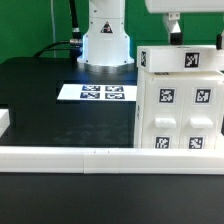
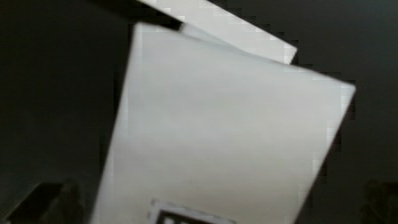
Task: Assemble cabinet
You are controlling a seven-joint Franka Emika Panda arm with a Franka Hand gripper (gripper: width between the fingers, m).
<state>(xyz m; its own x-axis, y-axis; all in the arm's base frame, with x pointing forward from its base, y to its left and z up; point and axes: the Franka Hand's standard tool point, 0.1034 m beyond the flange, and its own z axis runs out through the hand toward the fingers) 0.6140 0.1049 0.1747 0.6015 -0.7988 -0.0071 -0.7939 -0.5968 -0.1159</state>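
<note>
The cabinet (image 1: 180,100) is a boxy white body with several black-and-white tags on its front, standing at the exterior view's right on the black table. My gripper (image 1: 176,33) hangs just above its top panel, under the white hand at the upper edge of the picture. In the wrist view a white cabinet panel (image 2: 222,120) fills the middle, with part of a tag showing at its near end. My gripper (image 2: 205,208) is open: the dark fingers (image 2: 45,205) stand off to either side of the panel, with a gap between finger and panel edge.
The marker board (image 1: 100,92) lies flat on the table in front of the robot base (image 1: 105,40). A long low white rail (image 1: 90,156) runs across the table. A green wall stands behind.
</note>
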